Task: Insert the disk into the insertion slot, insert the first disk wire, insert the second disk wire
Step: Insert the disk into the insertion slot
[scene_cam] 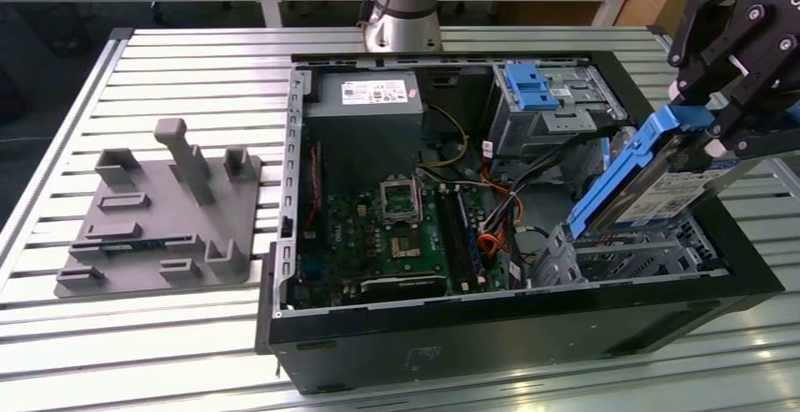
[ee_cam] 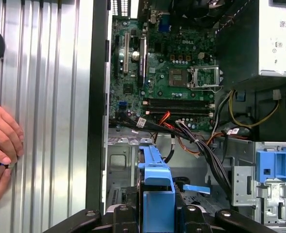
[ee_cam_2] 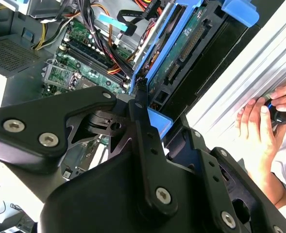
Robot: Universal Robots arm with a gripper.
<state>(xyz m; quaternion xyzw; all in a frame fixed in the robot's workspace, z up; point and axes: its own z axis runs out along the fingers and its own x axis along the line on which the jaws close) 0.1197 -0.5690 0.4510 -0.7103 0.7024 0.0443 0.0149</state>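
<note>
In the exterior view my gripper [scene_cam: 732,117] is shut on the upper end of the disk [scene_cam: 660,195], a silver drive in a bright blue carrier. The disk hangs steeply tilted, its lower end down at the insertion slot [scene_cam: 644,255], the low perforated silver cage at the case's front right corner. The second wrist view shows the disk's [ee_cam_2: 184,46] green circuit-board underside beyond my black fingers [ee_cam_2: 143,128]. In the first wrist view the blue carrier [ee_cam: 155,182] stands over the slot's metal wall [ee_cam: 117,162]. Loose cables [ee_cam: 191,141] with a blue-tabbed connector [ee_cam: 195,188] lie beside the slot.
The open case holds a motherboard [scene_cam: 388,229], a power supply [scene_cam: 362,94] and a taller grey cage with a blue latch [scene_cam: 535,89]. A grey fixture plate with pegs [scene_cam: 163,215] sits at the exterior view's left. A person's hands [ee_cam_2: 269,121] rest on the slatted table beside the case.
</note>
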